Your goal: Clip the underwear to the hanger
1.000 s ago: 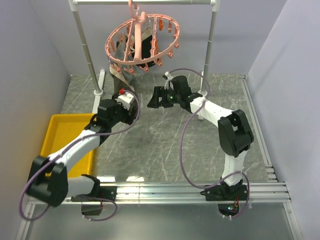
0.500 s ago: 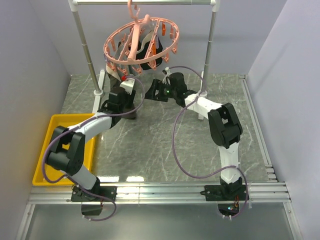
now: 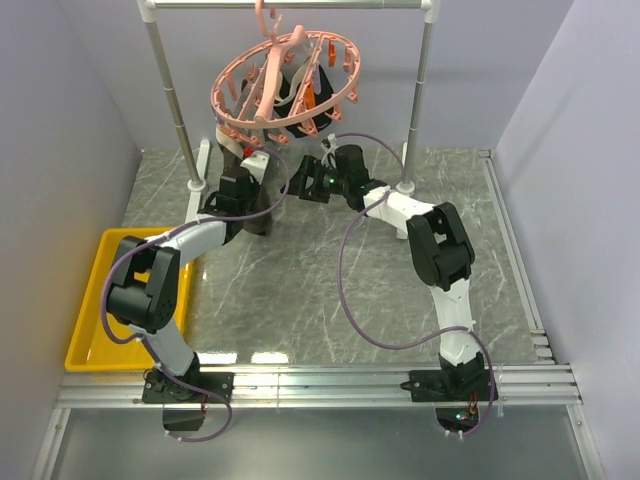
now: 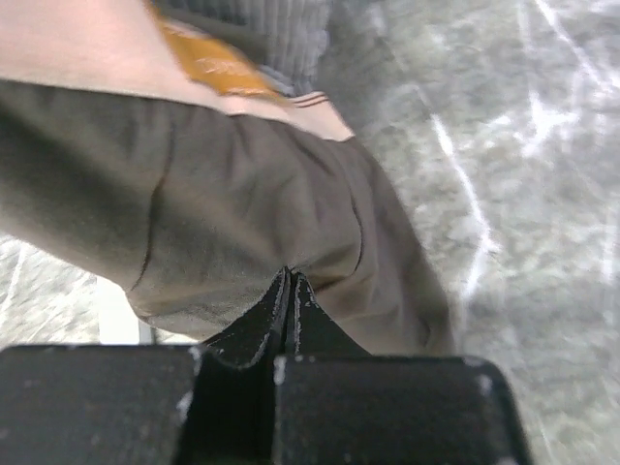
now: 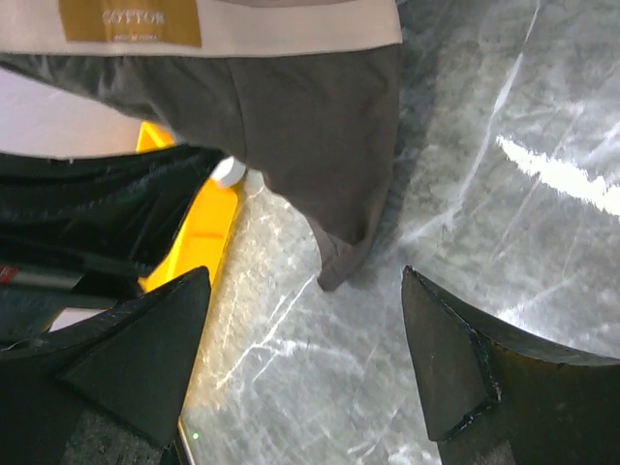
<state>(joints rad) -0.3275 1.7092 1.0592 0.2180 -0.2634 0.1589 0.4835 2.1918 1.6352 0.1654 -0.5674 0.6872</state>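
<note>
The salmon-pink round hanger (image 3: 285, 85) hangs tilted from the white rail. The underwear (image 4: 242, 203), dark grey-brown with a beige waistband (image 5: 291, 29) and a gold label, hangs below the hanger with one leg reaching down to the table (image 3: 258, 216). My left gripper (image 4: 291, 276) (image 3: 250, 188) is shut, its tips pinching a fold of the underwear's lower body. To the right of the garment, my right gripper (image 5: 310, 358) (image 3: 306, 184) stands wide open. The hanging leg tip (image 5: 339, 262) is just beyond its fingers and touches neither. The clips holding the waistband are out of view.
A yellow tray (image 3: 100, 290) sits at the left table edge, also visible past the underwear (image 5: 203, 232). The white rail (image 3: 290, 5) stands on two posts (image 3: 170, 90) at the back. A black garment (image 3: 300, 100) hangs inside the ring. Grey walls close both sides.
Both arms reached farther back toward the hanging underwear. My left gripper went from open to shut on the fabric. The right gripper stayed open.
</note>
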